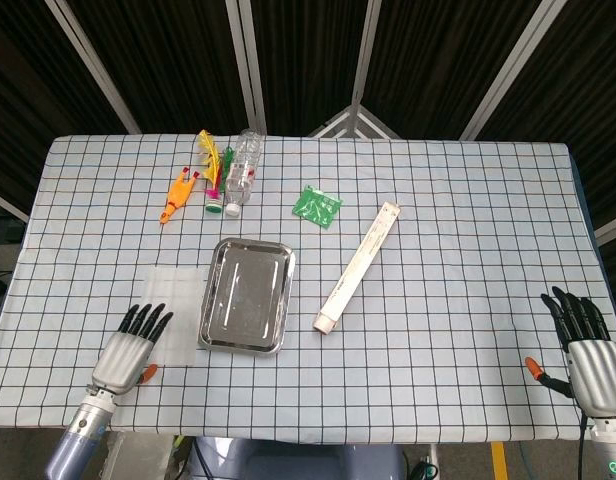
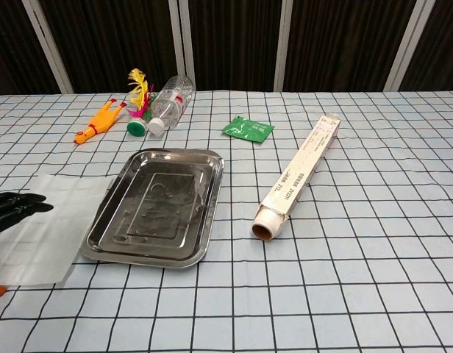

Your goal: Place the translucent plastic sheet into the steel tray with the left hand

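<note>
The translucent plastic sheet point(image 1: 174, 312) point(image 2: 51, 223) lies flat on the checked cloth, just left of the steel tray point(image 1: 248, 294) point(image 2: 162, 204). The tray holds nothing. My left hand point(image 1: 130, 346) point(image 2: 12, 209) is open at the sheet's near left corner, its dark fingertips point(image 1: 151, 317) spread over the sheet's edge. Whether they touch the sheet I cannot tell. My right hand point(image 1: 586, 352) is open with fingers spread at the table's near right corner, far from both; the chest view does not show it.
A long foil-wrap box point(image 1: 358, 266) point(image 2: 299, 176) lies diagonally right of the tray. At the back are a green packet point(image 1: 317, 206) point(image 2: 247, 129), a clear bottle point(image 1: 242, 170) point(image 2: 166, 102), a feathered shuttlecock point(image 1: 211, 170) point(image 2: 139, 106) and an orange toy point(image 1: 178, 193) point(image 2: 99, 121).
</note>
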Available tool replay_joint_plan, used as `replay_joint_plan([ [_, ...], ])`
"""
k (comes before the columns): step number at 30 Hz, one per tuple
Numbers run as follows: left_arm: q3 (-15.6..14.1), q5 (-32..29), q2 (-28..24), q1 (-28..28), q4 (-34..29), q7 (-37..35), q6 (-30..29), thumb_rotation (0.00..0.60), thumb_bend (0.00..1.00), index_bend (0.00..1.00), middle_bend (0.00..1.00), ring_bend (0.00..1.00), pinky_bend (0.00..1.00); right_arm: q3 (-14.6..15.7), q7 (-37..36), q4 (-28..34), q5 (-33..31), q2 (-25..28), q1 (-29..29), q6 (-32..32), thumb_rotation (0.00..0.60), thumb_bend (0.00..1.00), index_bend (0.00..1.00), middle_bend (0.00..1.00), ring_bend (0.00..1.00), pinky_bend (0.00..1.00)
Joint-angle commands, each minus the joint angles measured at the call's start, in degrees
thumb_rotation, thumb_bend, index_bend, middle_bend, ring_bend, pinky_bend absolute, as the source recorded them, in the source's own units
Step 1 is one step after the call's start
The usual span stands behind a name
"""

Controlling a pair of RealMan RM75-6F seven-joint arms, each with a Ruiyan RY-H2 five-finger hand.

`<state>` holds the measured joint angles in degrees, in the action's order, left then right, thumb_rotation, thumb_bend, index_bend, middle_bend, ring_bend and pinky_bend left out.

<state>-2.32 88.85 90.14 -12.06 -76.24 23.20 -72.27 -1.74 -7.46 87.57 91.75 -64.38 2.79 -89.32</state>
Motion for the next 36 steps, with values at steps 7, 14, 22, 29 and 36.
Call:
replay_joint_plan([
  [7,0.18,-0.15,0.04,-0.18,-0.03,-0.56,-0.65,0.6,0.3,0.0,0.0,0.0,0.0,-0.02,-0.01,-0.07,-0.03,0.01,-0.01,0.01,0.6,0.29,0.0,0.0,0.0,0.04],
  [14,0.21,-0.3,-0.06,-0.38,-0.07,-0.75,-0.8,0.6,0.33,0.0,0.0,0.0,0.0,-0.01,0.13,0.02,-0.07,0.01,-0.04,0.03,0.6,0.29,0.0,0.0,0.0,0.04],
  [22,0.96,-0.92,-0.15,-0.85,-0.28,-1.23,-0.96,0.6,0.37,0.0,0.0,0.0,0.0,-0.03,0.19,0.06,-0.22,0.01,-0.05,0.15,0.6,0.29,0.0,0.0,0.0,0.04],
  [29,2.0,-1.49,0.64,-2.01,1.13,-0.79,-0.3,0.6,0.39,0.0,0.0,0.0,0.0,-0.03,0.18,0.08,-0.21,0.01,-0.06,0.16,0.6,0.29,0.0,0.0,0.0,0.04],
  [36,3.31,-2.3,2.42,-3.71,4.22,-0.08,0.93,0.6,0.45,0.0,0.0,0.0,0.0,-0.1,0.07,0.13,-0.42,0.04,-0.08,0.26,0.6,0.29,0.0,0.0,0.0,0.04],
])
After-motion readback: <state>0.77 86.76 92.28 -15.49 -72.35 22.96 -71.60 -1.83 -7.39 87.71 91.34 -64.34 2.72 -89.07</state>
